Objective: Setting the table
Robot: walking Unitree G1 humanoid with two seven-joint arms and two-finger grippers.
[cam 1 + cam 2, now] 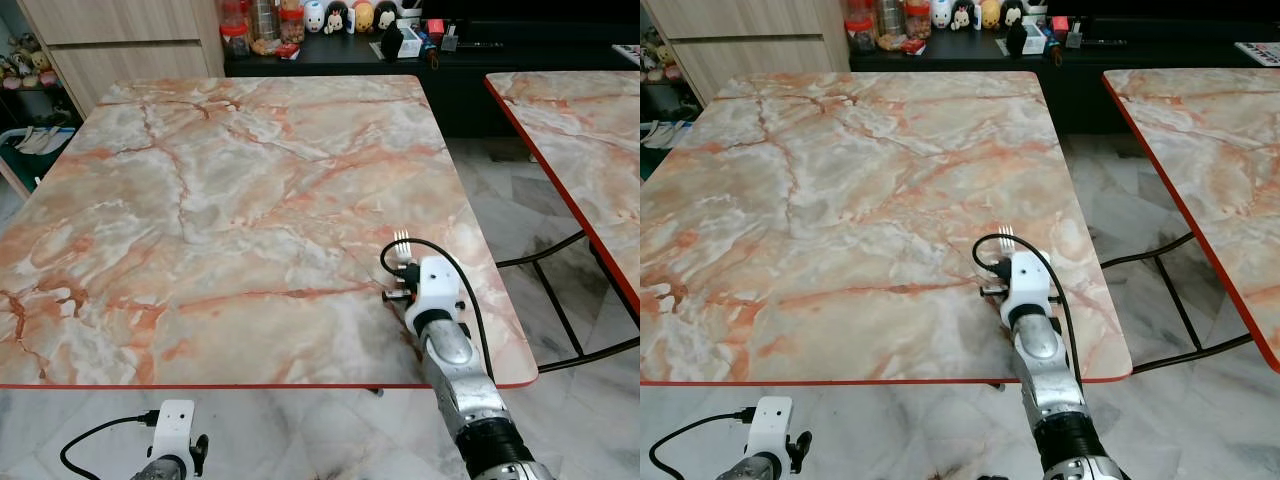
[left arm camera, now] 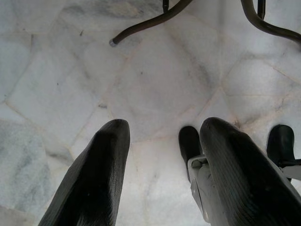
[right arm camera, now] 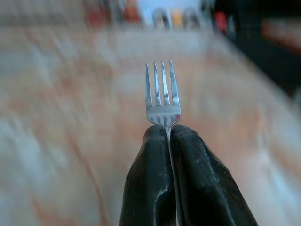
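Black fingers (image 3: 155,179) of the right gripper (image 3: 168,129) sit closest to the wrist camera, their jaws pressed together on a fork (image 3: 162,94). Its handle is buried between them, so just the four tines and the neck stick out past the tips, pointing away along the fingers. Everything behind the fork in that view is smeared by blur; no detail of the marble can be made out.

From the head, the right arm reaches over the near right part of the counter (image 1: 220,200), and its white wrist housing covers the jaws. The tines (image 1: 401,240) peek out beyond it, above the marble near the right edge; whether they touch the surface cannot be told.

Below the counter's near edge, the left gripper (image 2: 160,129) hangs idle over the tiled floor (image 2: 155,80), jaws apart with nothing between them. Dark curved legs (image 2: 146,26) are cut off by the frame. A second counter (image 1: 590,130) stands to the right, partly out of frame.
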